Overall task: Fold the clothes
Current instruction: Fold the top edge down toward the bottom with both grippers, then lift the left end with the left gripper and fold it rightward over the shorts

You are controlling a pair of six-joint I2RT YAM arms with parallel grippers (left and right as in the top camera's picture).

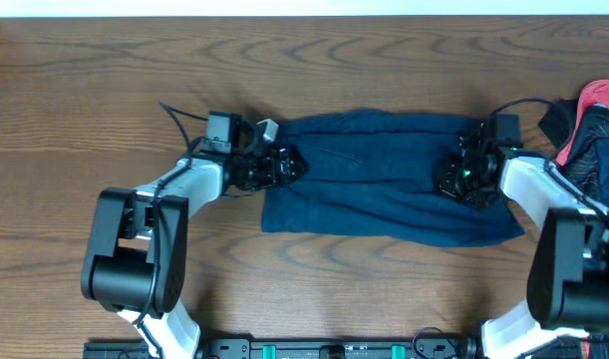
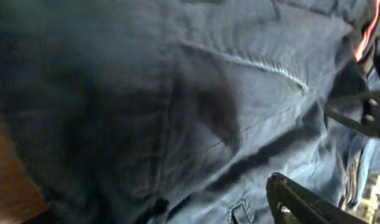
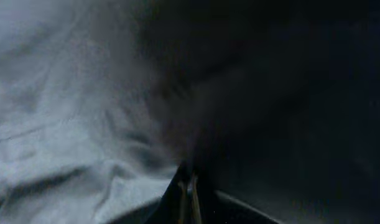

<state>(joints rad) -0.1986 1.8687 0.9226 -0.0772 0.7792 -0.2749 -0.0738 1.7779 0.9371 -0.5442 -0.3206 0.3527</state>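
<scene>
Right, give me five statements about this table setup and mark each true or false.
1. The shorts lie spread across the middle of the table. True.
2. Both grippers are at the same end of the shorts. False: the left gripper is at their left end and the right gripper is at their right end.
3. The shorts are bright yellow. False: they are dark blue.
4. A red garment lies at the right edge of the overhead view, apart from the shorts. True.
5. The table has a plain white top. False: it is brown wood grain.
</scene>
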